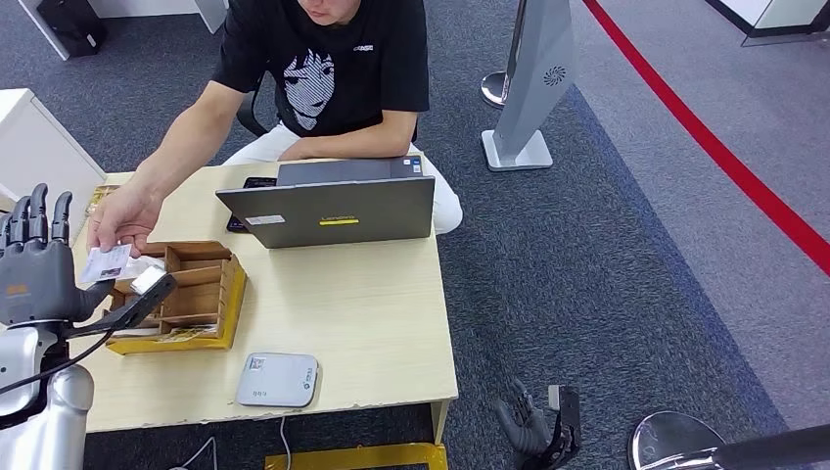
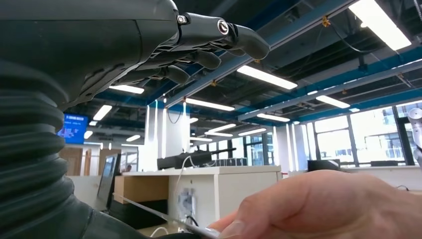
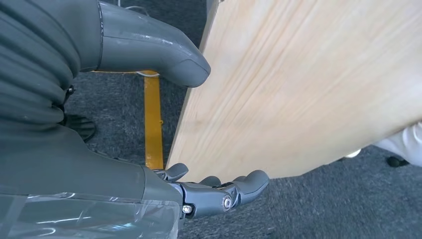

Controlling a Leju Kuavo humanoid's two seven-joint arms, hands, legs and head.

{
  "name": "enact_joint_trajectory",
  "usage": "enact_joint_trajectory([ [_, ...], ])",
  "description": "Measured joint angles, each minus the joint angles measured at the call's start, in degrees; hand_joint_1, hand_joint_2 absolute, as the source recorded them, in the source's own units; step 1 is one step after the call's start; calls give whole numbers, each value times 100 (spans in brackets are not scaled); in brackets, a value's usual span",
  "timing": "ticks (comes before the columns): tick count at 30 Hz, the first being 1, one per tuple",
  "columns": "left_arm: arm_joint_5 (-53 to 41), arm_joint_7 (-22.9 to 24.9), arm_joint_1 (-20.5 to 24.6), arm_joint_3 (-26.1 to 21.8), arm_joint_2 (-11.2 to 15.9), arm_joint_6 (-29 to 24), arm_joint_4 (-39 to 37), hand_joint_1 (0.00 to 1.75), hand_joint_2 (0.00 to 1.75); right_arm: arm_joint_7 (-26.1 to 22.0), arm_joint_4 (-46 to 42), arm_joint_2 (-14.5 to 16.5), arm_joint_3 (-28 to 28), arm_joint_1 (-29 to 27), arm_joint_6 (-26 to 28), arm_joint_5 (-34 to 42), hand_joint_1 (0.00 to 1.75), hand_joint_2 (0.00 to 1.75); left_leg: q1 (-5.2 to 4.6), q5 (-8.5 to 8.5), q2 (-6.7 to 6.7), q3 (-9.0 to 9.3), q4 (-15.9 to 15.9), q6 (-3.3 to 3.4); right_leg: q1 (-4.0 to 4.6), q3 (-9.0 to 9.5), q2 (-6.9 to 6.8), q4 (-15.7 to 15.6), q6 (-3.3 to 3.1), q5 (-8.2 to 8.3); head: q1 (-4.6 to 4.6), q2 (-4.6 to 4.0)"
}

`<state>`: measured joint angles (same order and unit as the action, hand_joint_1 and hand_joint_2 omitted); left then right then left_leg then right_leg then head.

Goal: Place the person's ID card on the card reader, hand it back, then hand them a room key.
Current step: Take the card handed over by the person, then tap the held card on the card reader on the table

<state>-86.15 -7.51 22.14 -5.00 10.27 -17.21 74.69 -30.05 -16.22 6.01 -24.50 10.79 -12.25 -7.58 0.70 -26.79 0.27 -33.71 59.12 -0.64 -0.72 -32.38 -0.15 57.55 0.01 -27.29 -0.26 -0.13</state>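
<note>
Head view | step: we judge we are receiving the ID card (image 1: 104,262), pinched in the person's hand (image 1: 125,217) just beside our raised, empty, spread left hand (image 1: 37,269) | right hand (image 1: 531,423) hangs empty beside table (image 1: 362,304) | next: grip card, carry to card reader (image 1: 277,379).

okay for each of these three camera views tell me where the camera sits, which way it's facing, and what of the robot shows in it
Head view: high on the body, looking down at the table; left hand raised, right hand hanging low.
Left wrist view: behind the left hand, facing up toward ceiling lights.
Right wrist view: behind the right hand, looking down at the table's edge and carpet.
Shared: head and left wrist views both show the person's hand holding the ID card.
</note>
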Motion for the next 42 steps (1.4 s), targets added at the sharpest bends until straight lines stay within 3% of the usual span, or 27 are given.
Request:
enact_joint_trajectory([
  [1,-72,38,59,88,-1,-47,-65,6,175,8,0,8,-5,7,-4,-14,0,175,0,1,0,0,0,0,0,0,0,0,1,1,0,0],
  [5,-201,100,202,376,-9,-202,-193,175,175,19,0,33,-51,18,-26,-31,0,175,-2,4,3,0,0,0,0,1,2,0,3,5,0,0],
  [34,285,14,122,504,23,-463,33,175,175,-77,2,42,-261,-23,-95,-42,0,175,0,4,5,-4,0,-1,0,-2,5,1,2,5,-1,0],
  [38,1021,-519,-412,462,-238,-788,734,175,175,-181,2,43,-353,-73,-65,-5,0,175,-5,1,6,-4,0,2,-2,-2,7,-1,4,3,-2,0],
  [42,1541,-1180,-1567,536,-823,-1063,1922,175,175,-341,-5,44,-563,-199,-44,110,0,175,-11,-17,9,-4,0,13,-6,-2,11,-8,17,-8,-3,0],
])
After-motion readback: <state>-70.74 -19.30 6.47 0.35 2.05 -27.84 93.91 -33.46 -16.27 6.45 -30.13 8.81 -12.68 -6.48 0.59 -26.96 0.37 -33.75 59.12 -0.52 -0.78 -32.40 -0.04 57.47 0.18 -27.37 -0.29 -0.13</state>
